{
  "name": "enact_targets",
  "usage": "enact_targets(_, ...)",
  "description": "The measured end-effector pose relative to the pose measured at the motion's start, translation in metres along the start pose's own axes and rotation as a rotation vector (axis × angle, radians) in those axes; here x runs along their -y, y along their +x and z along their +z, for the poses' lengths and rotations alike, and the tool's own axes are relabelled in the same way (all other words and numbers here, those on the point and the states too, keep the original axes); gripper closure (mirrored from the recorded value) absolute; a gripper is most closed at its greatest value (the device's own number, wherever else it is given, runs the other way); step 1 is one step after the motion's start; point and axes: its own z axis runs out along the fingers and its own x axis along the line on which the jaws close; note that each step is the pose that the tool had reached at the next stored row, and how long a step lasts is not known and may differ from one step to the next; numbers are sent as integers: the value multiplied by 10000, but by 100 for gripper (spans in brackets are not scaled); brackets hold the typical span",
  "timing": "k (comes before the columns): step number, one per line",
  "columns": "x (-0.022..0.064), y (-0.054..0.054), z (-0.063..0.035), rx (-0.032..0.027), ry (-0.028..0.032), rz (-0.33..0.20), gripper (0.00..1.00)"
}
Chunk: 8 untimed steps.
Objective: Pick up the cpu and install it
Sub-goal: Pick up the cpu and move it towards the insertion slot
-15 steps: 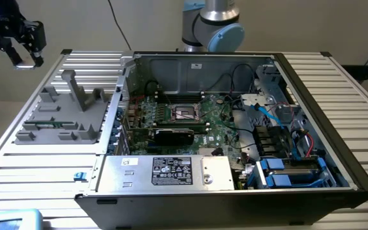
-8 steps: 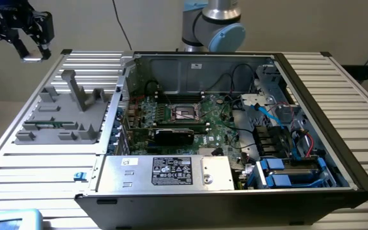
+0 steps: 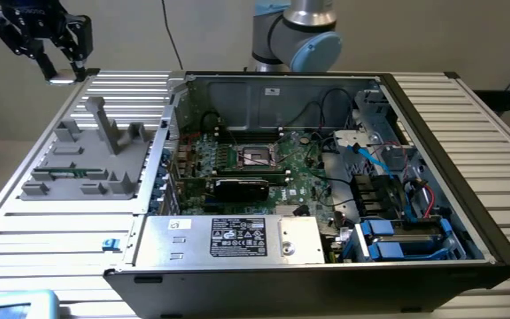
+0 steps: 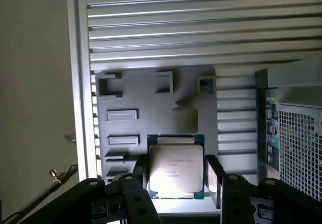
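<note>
Gripper (image 3: 63, 72) w/ cpu (image 4: 176, 169): free air, far, the exterior view's left.
Tray (image 3: 51, 159): tall posts (image 3: 103, 125) stick up.
Case (image 3: 457, 169): top open, walls all round.
Socket (image 3: 259, 157): clear above; black card (image 3: 242, 188) near side, cables (image 3: 324, 100) beside.

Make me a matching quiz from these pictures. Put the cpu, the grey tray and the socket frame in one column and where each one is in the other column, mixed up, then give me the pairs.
Things:
1. cpu
2. grey tray
3. socket frame

Places:
A. on the green board inside the open case
B. clamped in the gripper, in the air above the table
C. resting on the slatted table, at the exterior view's left of the case

Pairs: 1-B, 2-C, 3-A
</note>
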Motion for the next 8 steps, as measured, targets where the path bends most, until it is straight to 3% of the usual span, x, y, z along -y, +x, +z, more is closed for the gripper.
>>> enact_targets(8, -18, -292, -8, -28, 3, 1, 45)
